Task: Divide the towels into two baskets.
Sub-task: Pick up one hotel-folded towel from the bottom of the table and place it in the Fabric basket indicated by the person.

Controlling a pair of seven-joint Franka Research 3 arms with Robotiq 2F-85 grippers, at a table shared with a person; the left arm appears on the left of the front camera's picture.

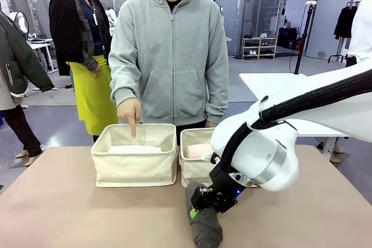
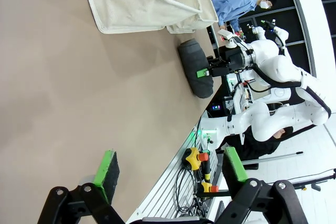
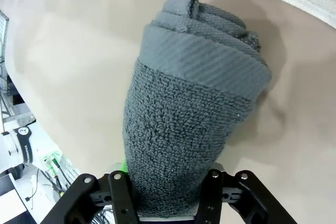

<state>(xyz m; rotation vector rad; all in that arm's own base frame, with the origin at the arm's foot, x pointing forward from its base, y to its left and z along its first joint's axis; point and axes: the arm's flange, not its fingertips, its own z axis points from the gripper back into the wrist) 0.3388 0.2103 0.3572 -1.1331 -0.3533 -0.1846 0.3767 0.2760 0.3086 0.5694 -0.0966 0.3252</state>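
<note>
Grey towel (image 3: 184, 124) between right fingers (image 3: 119, 203).

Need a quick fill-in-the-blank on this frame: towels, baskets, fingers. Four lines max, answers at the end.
1. The right gripper has its fingers closed on the ____ towel.
2. The person's hand points into the basket holding a ____ towel.
3. The other basket holds a pale ____ towel.
4. The left gripper is ____.

Answers: dark grey; white; pink; open
</note>
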